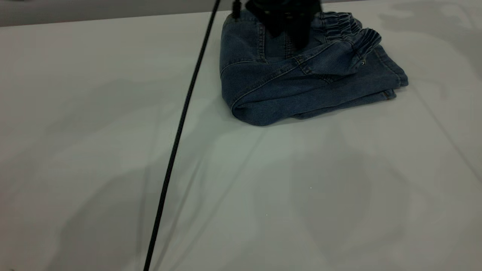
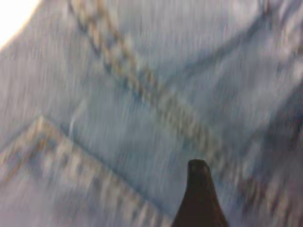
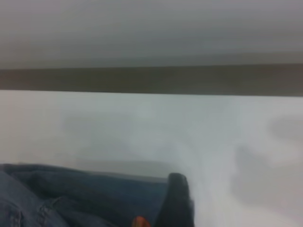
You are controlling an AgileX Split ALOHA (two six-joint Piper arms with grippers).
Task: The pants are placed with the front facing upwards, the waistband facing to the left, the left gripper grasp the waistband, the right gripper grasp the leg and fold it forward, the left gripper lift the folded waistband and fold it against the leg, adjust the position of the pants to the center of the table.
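one dark finger tip (image 2: 199, 182) in the left wrist view, hovering right over denim, close to an orange-brown stitched seam and a pocket corner; partner finger out of sight, so cannot tell whether spread or pressed together. in the exterior view a dark gripper (image 1: 290, 22), cropped by the frame's top edge, low over the far half of the pants (image 1: 301, 81), beside the waistband (image 1: 350, 32); unclear from that view alone which arm, though probably the left, given denim filling its wrist camera. right gripper: one finger (image 3: 175, 201) seen just past the denim's edge, bare counter (image 3: 189, 132) beyond; its opening likewise impossible to tell. pants already folded into a compact bundle, long axis running from rounded fold edge to hems, waistband gathered on top at the hem end. bundle near the counter's (image 1: 94, 150) far edge, well off centre; centre toward the camera from the bundle. likely remaining step: dragging the bundle toward the camera. black cable (image 1: 180, 124) beside the fold edge, not touching.
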